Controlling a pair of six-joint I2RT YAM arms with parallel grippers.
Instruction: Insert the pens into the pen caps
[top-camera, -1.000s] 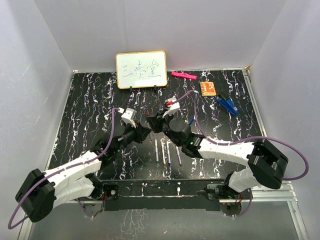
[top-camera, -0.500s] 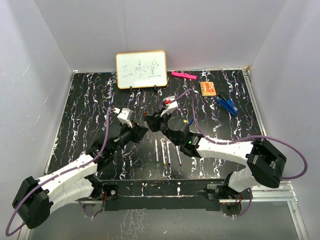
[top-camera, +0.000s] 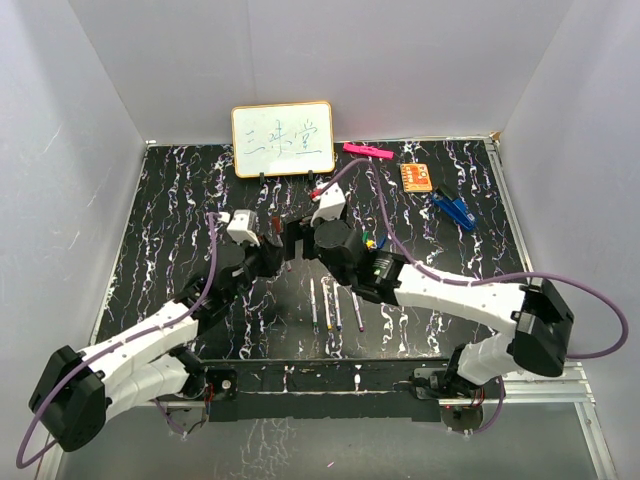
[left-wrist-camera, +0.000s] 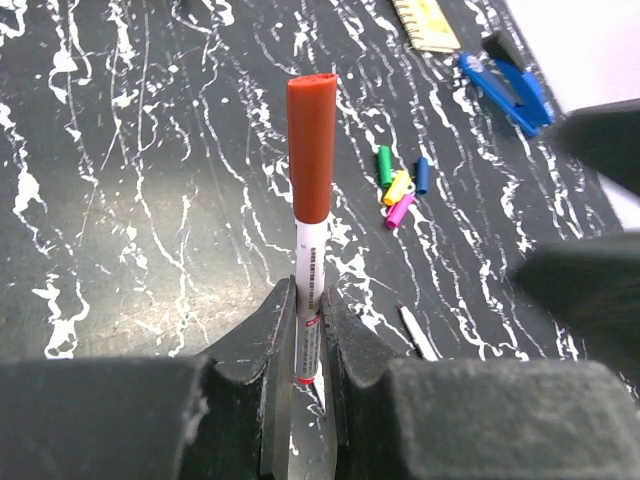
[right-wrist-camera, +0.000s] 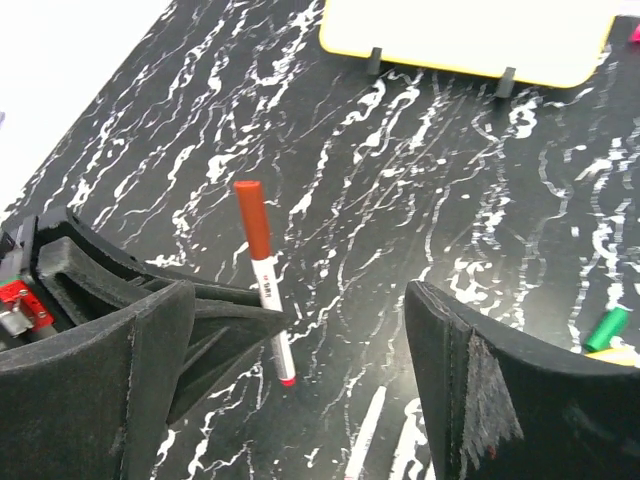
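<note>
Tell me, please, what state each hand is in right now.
Left hand: closed, holding the red-capped pen.
Right hand: open, holding nothing.

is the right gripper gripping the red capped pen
No, the right gripper stands open; the red-capped pen is clamped only in the left gripper.

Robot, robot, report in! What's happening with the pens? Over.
Left pincer shut on red pen, red cap on. Right pincer open, empty. Nothing blocking.
</note>
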